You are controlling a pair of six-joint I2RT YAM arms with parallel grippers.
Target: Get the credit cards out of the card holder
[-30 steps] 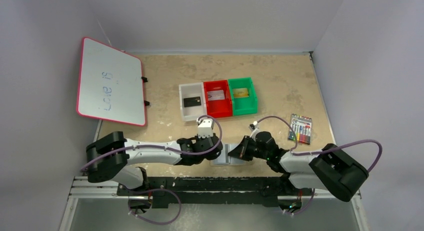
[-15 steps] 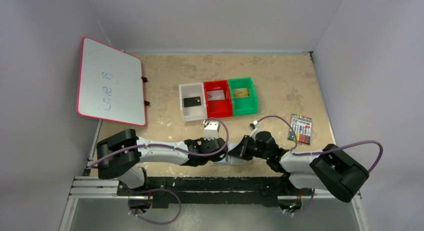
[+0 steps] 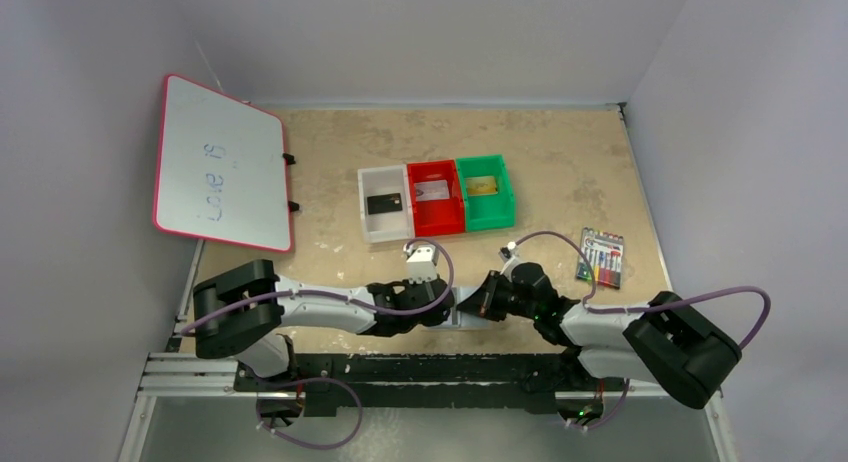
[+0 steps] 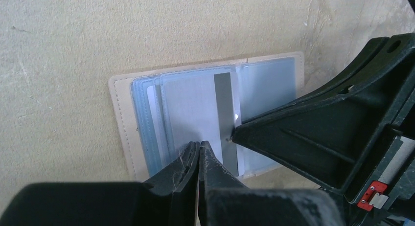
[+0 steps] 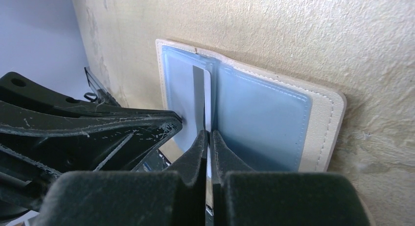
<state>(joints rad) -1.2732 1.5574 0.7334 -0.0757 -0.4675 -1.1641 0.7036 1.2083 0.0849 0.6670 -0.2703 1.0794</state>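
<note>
**Both tips down on open card holder; grip on card not resolvable**

L gripper (image 4: 199, 150): fingers pressed together, no gap visible. The tips sit at the near edge of a pale credit card (image 4: 191, 108) w/ a dark stripe (image 4: 222, 113). The card lies straight ahead of the tips. Can't tell if the card edge is caught between them or they only rest on it, since the fingers cover that spot.

R gripper (image 5: 208, 138): fingers pressed together too. In the left wrist view its tip touches the stripe, just right of the L tips. In its own view a thin pale sliver shows between the fingers; could be card edge or glare, can't tell.

Card holder (image 4: 120, 123): open, flat on the table (image 3: 560, 162), directly under both tips. It has a tan border and blue-grey sleeves. The near edge is cut off by the L fingers, and the right panel is partly behind the R gripper body. In the top view it is partly hidden under the two grippers.

A second pale edge w/ a grey band lies left of the striped card, under a clear sleeve. Too overlapped to say what it is.

Beyond both grippers, well apart, 3 bins side by side:
- white bin (image 3: 364, 204) w/ black card (image 3: 384, 203)
- red bin (image 3: 437, 223) w/ pale card (image 3: 432, 190)
- green bin (image 3: 488, 218) w/ gold card (image 3: 482, 186)

Card details too small to read.

Marker pack (image 3: 601, 258) is beyond the R arm. Pink-framed whiteboard (image 3: 220, 162) is far left of the L arm, writing reads "Love is".
</note>
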